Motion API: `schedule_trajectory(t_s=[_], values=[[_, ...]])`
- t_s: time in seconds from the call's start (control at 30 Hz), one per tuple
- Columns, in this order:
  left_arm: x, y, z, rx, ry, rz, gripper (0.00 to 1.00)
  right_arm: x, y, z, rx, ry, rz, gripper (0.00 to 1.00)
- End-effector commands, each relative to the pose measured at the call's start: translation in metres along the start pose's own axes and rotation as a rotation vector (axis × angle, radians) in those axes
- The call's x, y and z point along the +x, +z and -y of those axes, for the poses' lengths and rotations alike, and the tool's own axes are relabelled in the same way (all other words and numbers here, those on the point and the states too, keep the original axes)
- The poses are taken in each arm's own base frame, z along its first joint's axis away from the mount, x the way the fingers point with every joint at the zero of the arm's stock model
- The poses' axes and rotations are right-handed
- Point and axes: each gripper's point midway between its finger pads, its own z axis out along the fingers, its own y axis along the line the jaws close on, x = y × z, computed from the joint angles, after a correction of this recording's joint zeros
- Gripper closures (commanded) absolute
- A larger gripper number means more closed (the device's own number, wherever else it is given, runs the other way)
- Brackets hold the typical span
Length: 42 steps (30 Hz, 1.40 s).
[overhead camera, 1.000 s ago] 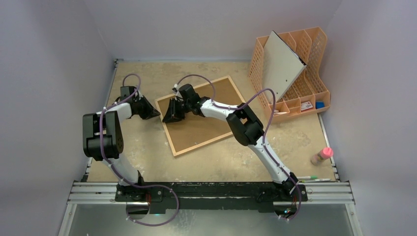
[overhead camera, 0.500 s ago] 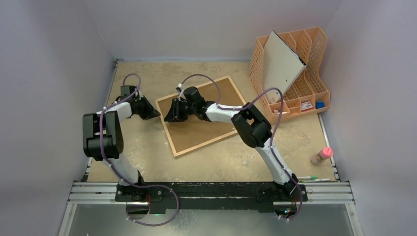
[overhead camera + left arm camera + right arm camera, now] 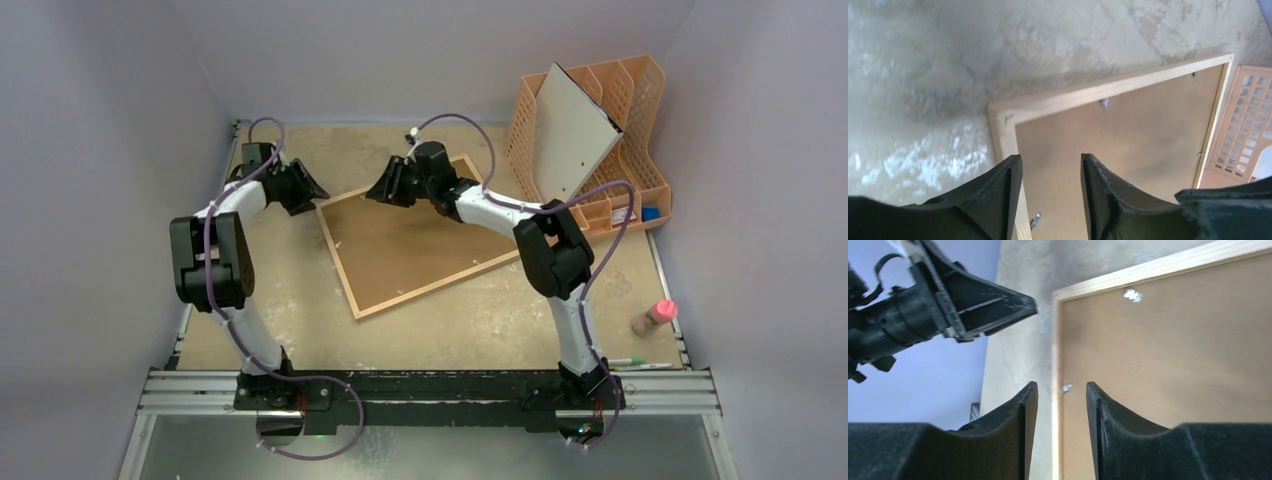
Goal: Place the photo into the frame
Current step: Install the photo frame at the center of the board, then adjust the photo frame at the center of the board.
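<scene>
The frame (image 3: pixel 337 258) of thin light wood lies flat on the table with its back up, and a brown hardboard backing panel (image 3: pixel 420 245) fills it. The photo is hidden. My left gripper (image 3: pixel 312 188) hovers open just beyond the frame's far left corner (image 3: pixel 1000 112), with nothing between its fingers (image 3: pixel 1050 157). My right gripper (image 3: pixel 378 193) hangs open over the frame's far edge and also holds nothing. In its wrist view it (image 3: pixel 1061 385) straddles the frame's wooden edge (image 3: pixel 1056 340) from above. Small metal tabs (image 3: pixel 1105 102) show along the backing's rim.
An orange lattice organizer (image 3: pixel 620 170) stands at the back right with a white-grey, dark-edged board (image 3: pixel 575 130) leaning in it. A pink-capped bottle (image 3: pixel 655 317) and pens (image 3: pixel 640 364) lie near the right front edge. Purple walls close in on three sides.
Both grippers have lifted away from the frame's left edge and drawn back toward the far wall. The left jaws have gone from shut to open, and the right jaws have spread wider.
</scene>
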Motion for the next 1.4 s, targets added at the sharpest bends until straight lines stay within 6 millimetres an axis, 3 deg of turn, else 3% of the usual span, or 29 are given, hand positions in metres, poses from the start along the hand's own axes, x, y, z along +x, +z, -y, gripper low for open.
schedule_trajectory(t_s=[0.0,0.23,0.37,0.6,0.8,1.03,1.27,1.37], values=[[-0.026,0.018,0.017,0.08,0.1,0.029,0.49,-0.013,-0.007,0.021,0.083,0.031,0.012,0.55],[-0.036,0.051,0.012,0.077,0.205,0.007,0.45,-0.016,0.013,0.043,0.095,0.083,-0.03,0.51],[-0.034,0.063,0.013,0.087,0.273,0.0,0.43,-0.017,0.027,0.043,0.071,0.113,-0.045,0.51],[-0.003,0.078,0.015,0.152,0.334,-0.103,0.47,-0.014,0.046,0.05,0.05,0.155,-0.066,0.51],[0.025,0.071,0.011,0.128,0.316,-0.14,0.59,-0.012,0.052,0.056,0.049,0.173,-0.062,0.53],[0.057,0.052,-0.014,0.0,0.254,-0.169,0.72,-0.001,0.055,0.064,0.058,0.203,-0.084,0.58],[0.095,0.024,-0.027,-0.055,0.15,-0.208,0.75,0.024,0.052,0.059,0.064,0.169,-0.129,0.6],[0.109,0.013,-0.029,-0.054,0.129,-0.227,0.75,0.025,0.044,0.055,0.096,0.072,-0.123,0.6]])
